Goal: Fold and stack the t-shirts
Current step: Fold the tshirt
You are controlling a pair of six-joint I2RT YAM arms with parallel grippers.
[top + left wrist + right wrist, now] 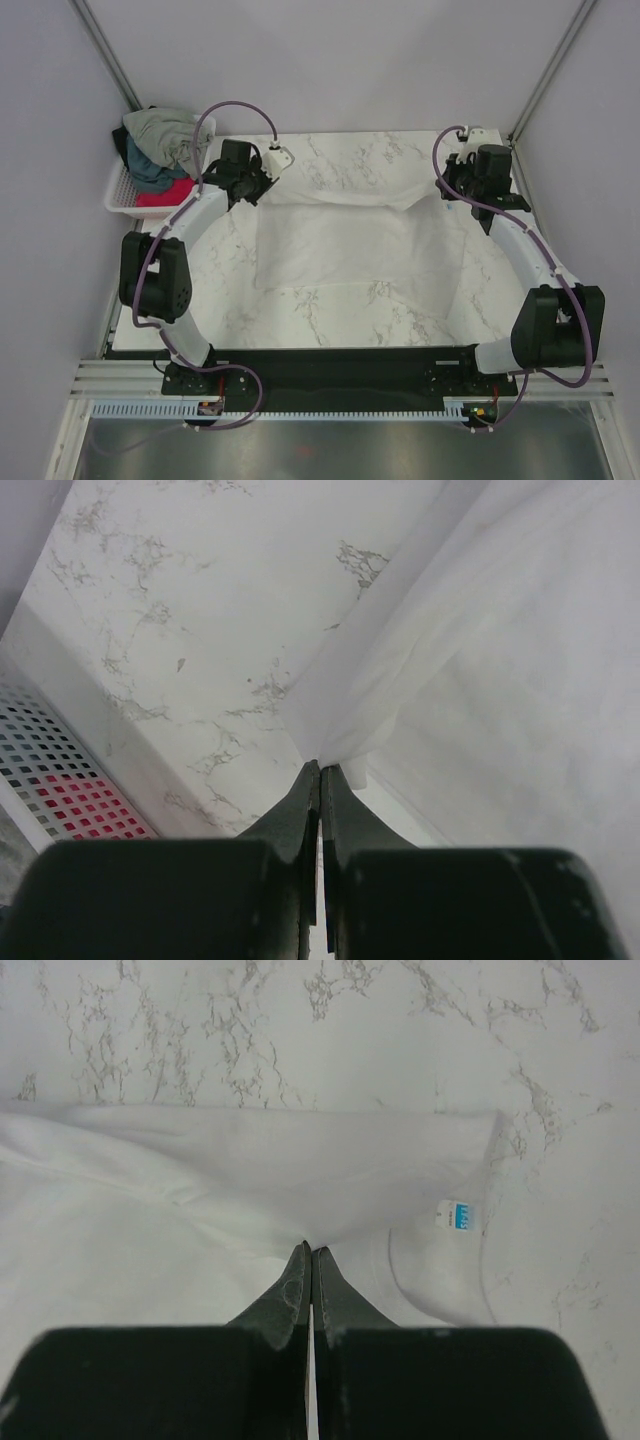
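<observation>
the marble-patterned bench [330, 310] carries everything. most of its middle is covered by the white t-shirt [350, 235], lying spread out and rumpled, with its far edge running between the two arms and its right side reaching toward the bench's right edge.

the left arm [165, 275] and right arm [545, 300] rise from the near edge and both reach to the far side, one at each far corner of the shirt.

at the far left corner, hanging partly over the bench's edge, stands a white lattice basket [118, 200]. in it lies a heap of more shirts: the grey-green shirt [165, 130] on top, the dark teal shirt [150, 172] under it, a black one at the left edge, and the red-pink shirt [165, 195] lowest, at the near side.

the left pincer [320, 770] is closed, its fingertips pinching a gathered corner of the white t-shirt, which fans up and away from them; the basket's lattice shows just beside it at lower left.

the right pincer [308, 1252] is also closed, its tips meeting on a fold of the same shirt just beside the collar.

a small blue label [459, 1216] sits inside the neckline.
</observation>
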